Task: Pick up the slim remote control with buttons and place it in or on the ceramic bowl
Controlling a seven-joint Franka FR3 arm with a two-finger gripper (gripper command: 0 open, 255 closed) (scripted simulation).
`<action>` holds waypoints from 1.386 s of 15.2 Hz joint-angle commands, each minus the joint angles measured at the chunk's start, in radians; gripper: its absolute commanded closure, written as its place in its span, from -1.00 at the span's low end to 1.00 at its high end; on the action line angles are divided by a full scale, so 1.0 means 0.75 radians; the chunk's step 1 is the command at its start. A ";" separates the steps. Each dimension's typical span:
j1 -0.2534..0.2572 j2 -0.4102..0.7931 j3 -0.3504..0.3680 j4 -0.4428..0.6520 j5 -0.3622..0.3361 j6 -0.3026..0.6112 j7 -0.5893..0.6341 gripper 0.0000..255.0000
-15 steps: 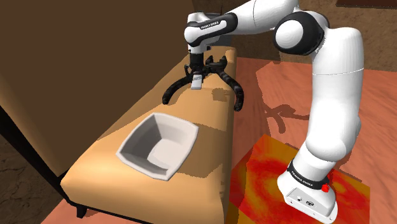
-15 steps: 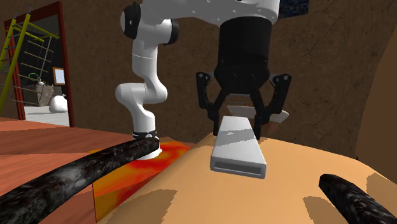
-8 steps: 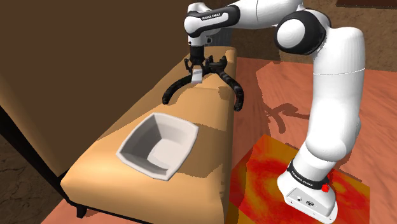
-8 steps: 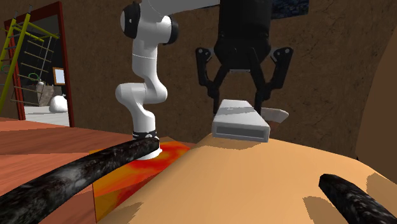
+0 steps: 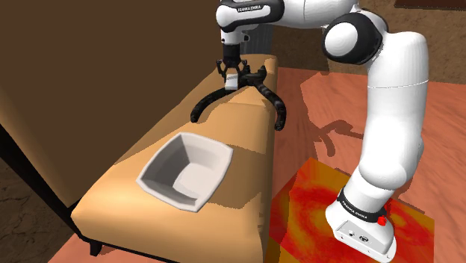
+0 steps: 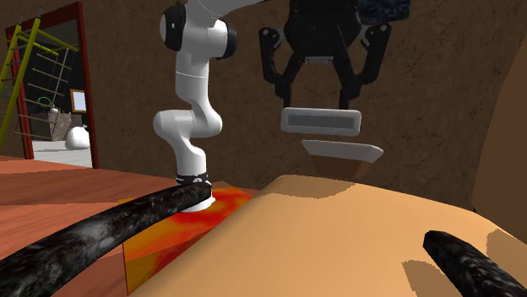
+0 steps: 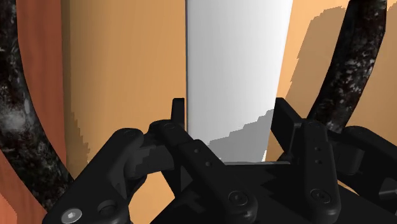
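The gripper (image 6: 320, 103) clasps the pale remote (image 6: 321, 121) in the air, well apart from the white bowl (image 5: 196, 153), so carrying it over and releasing it remain.

The remote (image 6: 321, 121) is a slim pale-grey slab, held level in the hand (image 6: 319, 103), clear above the padded seat. The bowl (image 5: 196, 149), white and squarish, sits upright on that seat, well apart.
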State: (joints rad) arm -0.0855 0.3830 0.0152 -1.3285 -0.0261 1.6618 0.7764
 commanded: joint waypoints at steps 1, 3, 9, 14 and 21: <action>0.016 -0.032 0.008 -0.035 -0.001 0.002 0.024 1.00; 0.048 -0.101 0.023 -0.135 -0.002 0.032 0.072 1.00; 0.140 -0.269 0.082 -0.367 0.000 0.093 0.224 1.00; 0.214 -0.371 0.142 -0.500 0.009 0.122 0.358 1.00; 0.321 -0.463 0.236 -0.612 0.028 0.142 0.556 1.00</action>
State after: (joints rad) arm 0.1436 0.0430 0.1818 -1.7769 -0.0072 1.7648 1.1703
